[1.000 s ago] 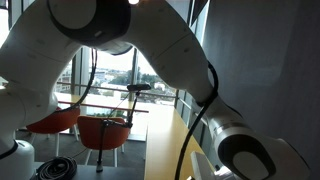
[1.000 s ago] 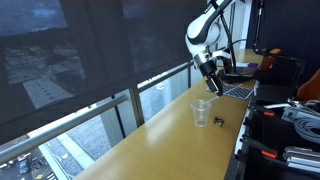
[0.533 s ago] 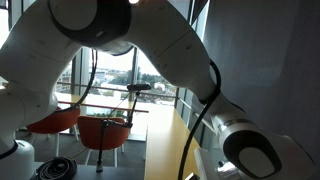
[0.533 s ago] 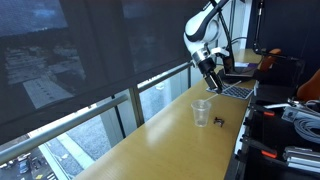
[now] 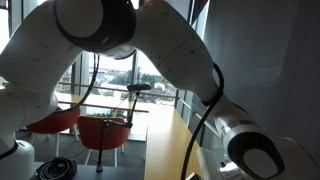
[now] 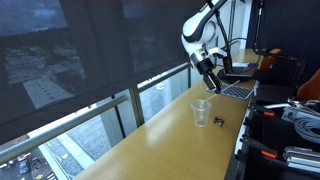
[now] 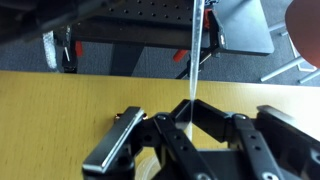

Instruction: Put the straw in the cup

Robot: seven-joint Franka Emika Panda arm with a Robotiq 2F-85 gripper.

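While the end effector (image 7: 190, 120) pinches the straw (image 7: 192, 60), a laptop (image 6: 237, 90) sits nearby.

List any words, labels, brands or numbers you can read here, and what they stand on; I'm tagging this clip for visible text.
No text can be read.
The cup, the straw, the gripper and the wooden table show no lettering.
Any marking on the gear at the table's far end is too small to tell.

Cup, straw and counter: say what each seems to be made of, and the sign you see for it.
Cup: probably clear plastic; its walls are see-through.
Straw: thin, pale and translucent, likely plastic.
Counter: light wood or wood-look laminate, matt, with faint grain.
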